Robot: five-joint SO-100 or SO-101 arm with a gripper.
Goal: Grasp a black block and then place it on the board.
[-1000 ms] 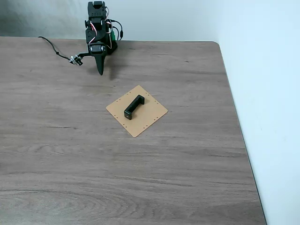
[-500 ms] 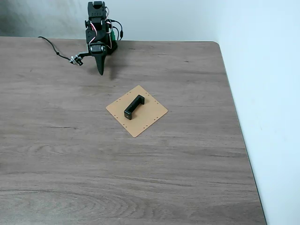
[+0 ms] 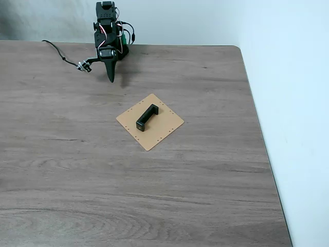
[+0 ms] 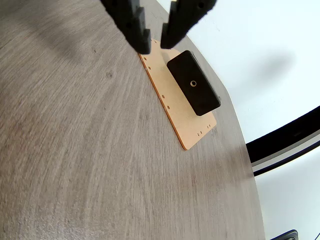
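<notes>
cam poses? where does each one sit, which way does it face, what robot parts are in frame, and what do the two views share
Fixed view: sits high, opposite the arm's end of the table, looking down at the tabletop; the folded arm with its gripper stands at the far edge.
Wrist view: rides on the arm, looking low along the table past the gripper, whose two fingers enter from the top edge with a narrow gap between them.
Shared: the black block lying on the board, seen again at and.
</notes>
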